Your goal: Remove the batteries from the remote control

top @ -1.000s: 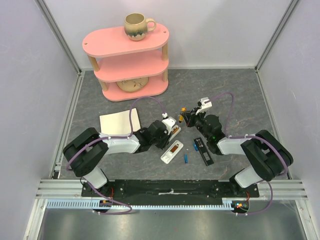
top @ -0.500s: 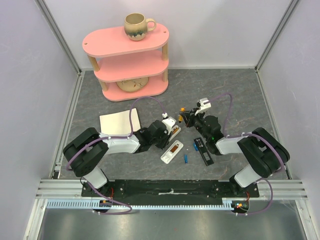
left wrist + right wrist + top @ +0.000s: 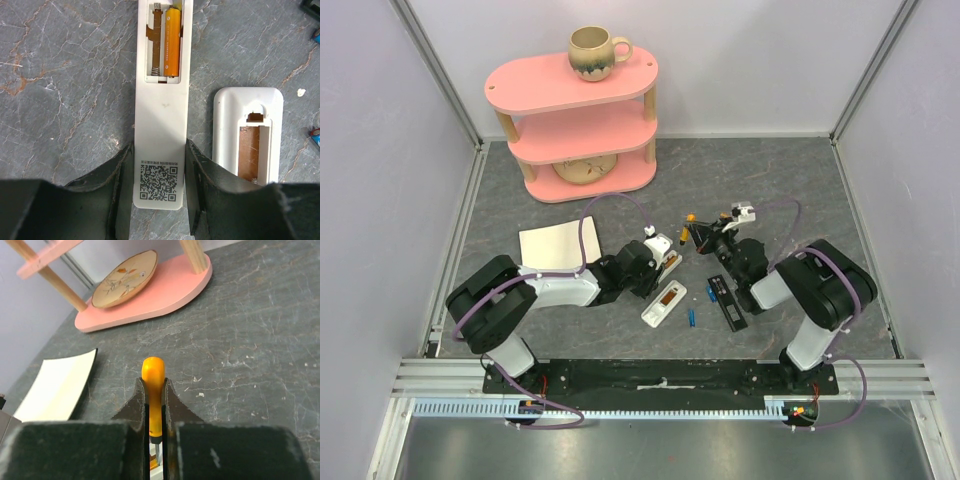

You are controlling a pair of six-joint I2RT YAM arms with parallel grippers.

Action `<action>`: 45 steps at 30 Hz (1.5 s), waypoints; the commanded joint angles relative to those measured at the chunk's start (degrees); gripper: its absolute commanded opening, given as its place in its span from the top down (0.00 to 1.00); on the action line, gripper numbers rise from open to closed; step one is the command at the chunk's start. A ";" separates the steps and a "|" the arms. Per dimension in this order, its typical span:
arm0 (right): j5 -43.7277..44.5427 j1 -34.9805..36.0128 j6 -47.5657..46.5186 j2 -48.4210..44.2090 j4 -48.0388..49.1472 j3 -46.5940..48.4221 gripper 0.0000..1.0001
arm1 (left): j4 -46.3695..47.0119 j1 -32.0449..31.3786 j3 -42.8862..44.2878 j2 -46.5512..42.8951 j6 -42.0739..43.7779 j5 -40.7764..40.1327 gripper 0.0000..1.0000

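Observation:
A white remote control (image 3: 160, 115) lies back-up on the grey table, its battery bay open with one orange cell (image 3: 172, 42) in it. My left gripper (image 3: 160, 146) is shut on the remote's near end; it also shows in the top view (image 3: 658, 258). A second white remote (image 3: 663, 301) with an empty bay lies beside it (image 3: 247, 130). Two small blue batteries (image 3: 690, 317) (image 3: 708, 294) lie loose on the table. My right gripper (image 3: 153, 383) is shut on the orange-handled screwdriver (image 3: 153, 367), tip down over the held remote; it also shows in the top view (image 3: 702, 232).
A long black strip (image 3: 727, 302) lies right of the blue cells. A white card (image 3: 555, 246) lies to the left. A pink three-tier shelf (image 3: 545, 80) stands at the back with a mug (image 3: 592, 52) on top and a plate (image 3: 585, 168) at its base.
The right wrist has turned and shifted slightly right while still holding the screwdriver over the remote. The left arm and the remotes have not moved.

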 commanded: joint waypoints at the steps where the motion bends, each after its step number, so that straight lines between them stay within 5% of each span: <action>1: -11.89 -1.38 16.86 5.38 9.17 -4.42 1.00 | -3.27 0.29 -0.89 2.11 -1.11 2.44 0.98; 7: -14.53 -2.09 25.41 10.31 19.11 -5.13 1.00 | -3.27 0.29 -0.89 2.20 -1.20 2.44 0.98; 18: -17.43 -2.09 34.38 10.05 22.81 -3.99 1.00 | -2.92 0.38 -0.63 2.64 -1.64 2.62 0.98; 45: -17.79 -2.27 36.43 2.75 20.27 -3.81 1.00 | -3.01 0.46 0.34 2.99 -1.29 1.92 0.98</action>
